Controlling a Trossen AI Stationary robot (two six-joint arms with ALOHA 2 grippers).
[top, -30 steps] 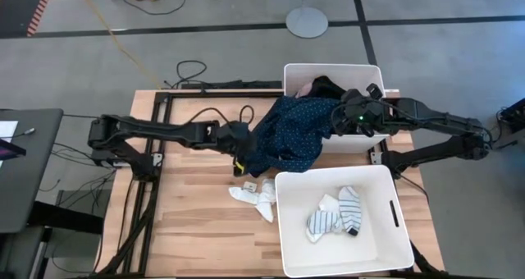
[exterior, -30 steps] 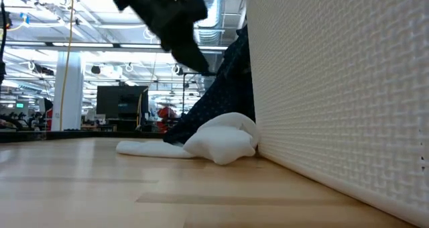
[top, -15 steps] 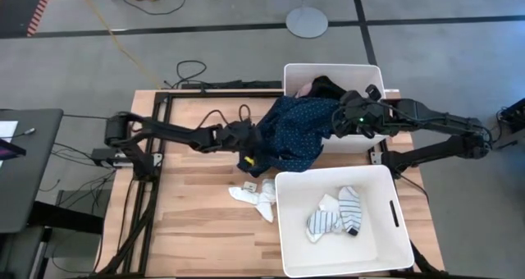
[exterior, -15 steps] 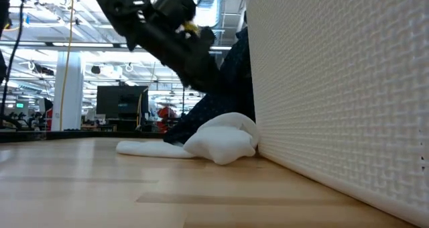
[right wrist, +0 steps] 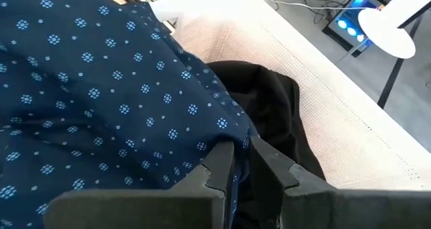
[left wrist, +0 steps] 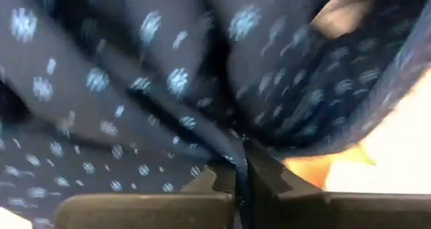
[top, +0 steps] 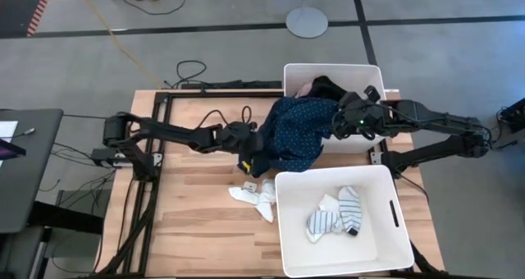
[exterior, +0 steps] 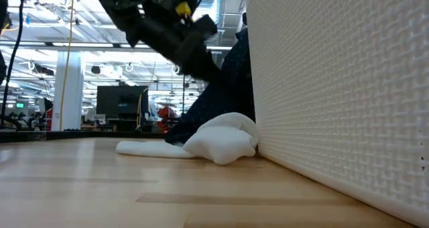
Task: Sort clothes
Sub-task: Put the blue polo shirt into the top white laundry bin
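Note:
The navy dotted shirt (top: pixel 291 135) stretches from the far bin (top: pixel 328 66) out over the table's middle, its lower part hanging down to the table behind the white socks (exterior: pixel 221 141). My left gripper (top: pixel 253 144) is shut on the shirt's left side. My right gripper (top: pixel 338 125) is shut on its right end, at the far bin's near wall. A black garment (right wrist: pixel 269 101) and a pink one (top: pixel 303 89) lie in that bin. White socks (top: pixel 254 195) lie on the table against the near bin (top: pixel 283 221). My left gripper pinches a bunched fold of the navy shirt (left wrist: pixel 232 145) between its two fingers, coming from the table's left and slanting down. The cloth there is lifted off the table. My right gripper pinches the navy shirt's cloth (right wrist: pixel 232 131) between its two fingers, coming from the table's right. That end is held up at the far bin's wall, above the black garment.
The near bin's wall (exterior: pixel 335 87) stands close to the right of the shirt and socks; white and striped socks (top: pixel 336 213) lie inside it. Bare wood lies at the table's left and near left. A black frame rail runs along the left edge.
My left gripper has gone toward the table's right edge, into the navy shirt's left side, and has shut on a fold of it. My right gripper and the shirt's right end have stayed in place.

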